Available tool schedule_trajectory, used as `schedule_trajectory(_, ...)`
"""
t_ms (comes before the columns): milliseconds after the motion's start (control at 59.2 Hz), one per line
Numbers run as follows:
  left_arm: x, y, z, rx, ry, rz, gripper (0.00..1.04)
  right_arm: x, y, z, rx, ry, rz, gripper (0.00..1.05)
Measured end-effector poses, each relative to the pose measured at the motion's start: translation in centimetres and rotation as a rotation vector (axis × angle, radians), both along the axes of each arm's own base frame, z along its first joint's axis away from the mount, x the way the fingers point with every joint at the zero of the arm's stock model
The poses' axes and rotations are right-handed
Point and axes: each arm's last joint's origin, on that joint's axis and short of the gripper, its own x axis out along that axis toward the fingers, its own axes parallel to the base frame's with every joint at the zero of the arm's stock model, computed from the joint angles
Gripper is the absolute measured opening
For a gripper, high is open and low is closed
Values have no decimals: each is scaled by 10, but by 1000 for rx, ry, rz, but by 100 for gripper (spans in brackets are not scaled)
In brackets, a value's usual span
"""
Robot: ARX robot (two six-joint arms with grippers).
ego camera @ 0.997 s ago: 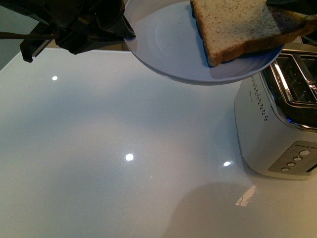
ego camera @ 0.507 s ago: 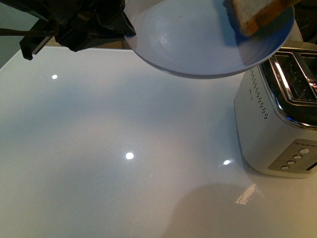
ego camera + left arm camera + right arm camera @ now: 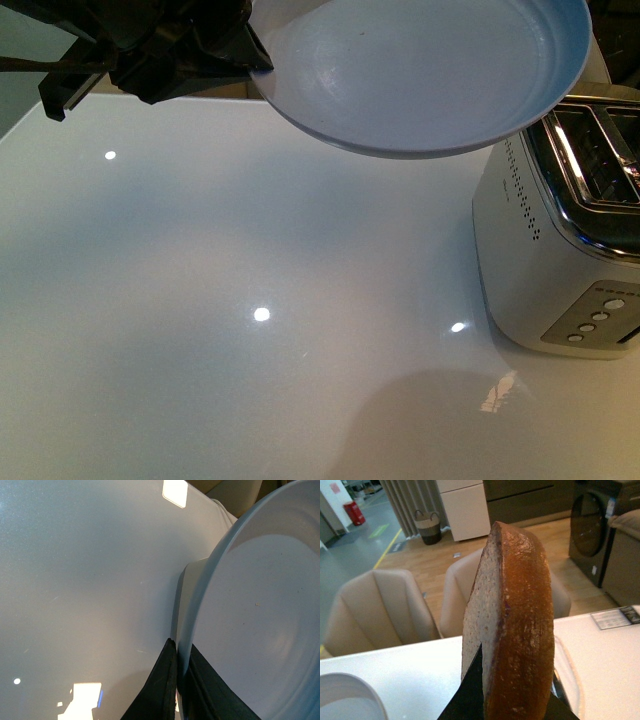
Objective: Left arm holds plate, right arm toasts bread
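Note:
My left gripper is shut on the rim of the pale blue-grey plate and holds it in the air above the white table, at the top of the front view. The plate is bare. In the left wrist view the black fingers pinch the plate's rim. My right gripper is out of the front view. In the right wrist view it is shut on the bread, a brown slice held upright, seen crust-edge on.
A white toaster with chrome-rimmed slots and front buttons stands at the right on the glossy white table. The plate's edge hangs over the toaster's left top. Beige chairs stand beyond the table's far side.
The bread has been lifted off the plate, up and to the right, out of the front view. The plate has stayed in place in my left gripper.

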Motion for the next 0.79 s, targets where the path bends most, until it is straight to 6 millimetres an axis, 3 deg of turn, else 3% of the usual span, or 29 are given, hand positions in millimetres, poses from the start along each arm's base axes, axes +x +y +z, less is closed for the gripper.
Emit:
schedule_trajectory(237,0,0,0,0,0,0,3,20,11,-39,-150,121,-53,4)
schedule_trajectory(592,0,0,0,0,0,0,3,37,19,-89,-210,294,-41,4)
schedule_trajectory(794,0,0,0,0,0,0,3,35,19,-99,-204,335,-40,4)
